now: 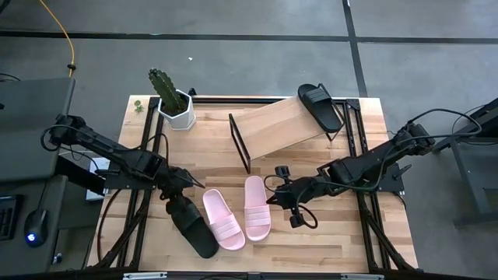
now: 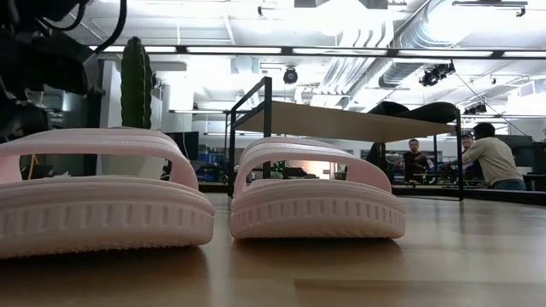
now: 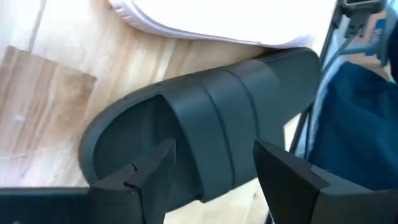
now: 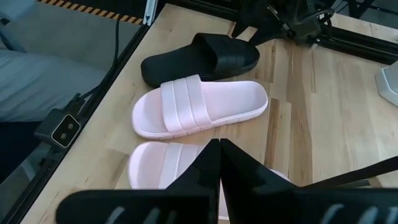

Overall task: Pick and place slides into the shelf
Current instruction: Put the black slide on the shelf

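One black slide (image 1: 193, 225) lies flat on the table at the near left, beside two pink slides (image 1: 223, 220) (image 1: 257, 207) that also lie on their soles. My left gripper (image 3: 211, 177) is open, low over the black slide (image 3: 205, 124). My right gripper (image 4: 221, 149) is shut and hovers by the right pink slide (image 4: 158, 165), at its right edge (image 1: 274, 199). A second black slide (image 1: 320, 105) rests on the right end of the tilted wooden shelf (image 1: 284, 124). My left gripper comes from above and slightly from the left, fingers (image 3: 152, 177) standing across the black slide, one on each side of its wide strap (image 3: 217, 118). Whether they touch the strap, I cannot tell. The slide lies on the table.
A cactus in a white pot (image 1: 175, 107) stands at the far left of the table. The shelf's black end frame (image 1: 240, 144) stands just beyond the pink slides. People are in the room behind the table (image 2: 490, 153).
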Robot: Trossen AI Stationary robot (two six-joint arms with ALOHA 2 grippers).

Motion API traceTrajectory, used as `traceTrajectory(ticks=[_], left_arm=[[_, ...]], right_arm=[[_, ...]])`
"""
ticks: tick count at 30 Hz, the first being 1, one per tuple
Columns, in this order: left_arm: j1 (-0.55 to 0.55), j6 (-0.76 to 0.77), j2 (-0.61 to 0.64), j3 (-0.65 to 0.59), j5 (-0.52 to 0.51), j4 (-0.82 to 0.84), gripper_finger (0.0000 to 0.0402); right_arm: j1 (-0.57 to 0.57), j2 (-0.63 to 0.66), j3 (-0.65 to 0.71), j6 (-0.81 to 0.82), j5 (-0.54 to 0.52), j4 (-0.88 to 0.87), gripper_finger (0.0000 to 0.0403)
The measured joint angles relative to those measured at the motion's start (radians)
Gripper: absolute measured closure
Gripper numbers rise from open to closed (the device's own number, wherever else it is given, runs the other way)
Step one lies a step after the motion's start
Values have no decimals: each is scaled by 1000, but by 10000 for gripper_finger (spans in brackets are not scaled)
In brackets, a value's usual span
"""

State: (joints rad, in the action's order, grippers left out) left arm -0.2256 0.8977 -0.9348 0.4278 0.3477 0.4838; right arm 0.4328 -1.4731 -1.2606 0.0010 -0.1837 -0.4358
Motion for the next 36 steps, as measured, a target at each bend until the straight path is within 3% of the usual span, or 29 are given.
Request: traceTrajectory(ticks=[11, 17, 36], left_arm=[[3, 132, 2, -191, 77, -268, 195], [3, 151, 1, -224, 98, -461, 195], [3, 158, 1, -225, 105, -484, 195]], right_arm=[[0, 0, 0, 0, 0, 1, 402], [0, 0, 0, 2, 0, 1, 402], [0, 0, 0, 3, 0, 3, 402]])
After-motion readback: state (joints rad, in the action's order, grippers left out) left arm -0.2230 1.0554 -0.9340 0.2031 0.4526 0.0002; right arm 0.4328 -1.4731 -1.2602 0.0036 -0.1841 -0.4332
